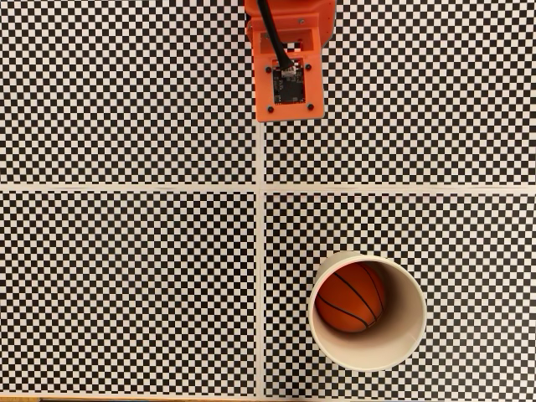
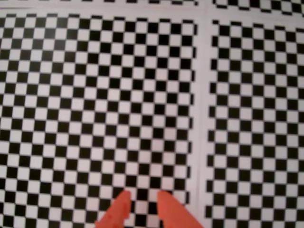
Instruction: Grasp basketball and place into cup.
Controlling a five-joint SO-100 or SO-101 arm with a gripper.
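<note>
Resting ball, retracted arm

Sitting inside the wide cream-white paper cup [image 1: 394, 352], the small orange-red toy basketball [image 1: 352, 297] with thin black seams lies against the inner wall on the cup's left side in the fixed view, so the placing looks done as things lie now. Taking the cup as the landmark: to its left runs a pale vertical strip between sheets of the black-and-white checkerboard surface [image 1: 126, 285]; above and left of it, well apart, at the top edge of that view, sits the orange plastic arm housing [image 1: 287, 84] with a small dark circuit board and a black cable.

In the wrist view the claw [image 2: 142, 202] shows as two orange fingertips [image 2: 121, 206] rising from the bottom edge, a narrow gap between them with bare checkered pattern showing through, so it is nearly closed and holds nothing.

From the arm, the ball lies toward the lower right of the fixed view, far from it; a ball has no long axis to line up with. Any coming move seems likely to be mere settling, not reaching.

Cut off: the arm beyond the top edge, and the fingers' lower parts. The ball's underside and the cup floor are hidden.
</note>
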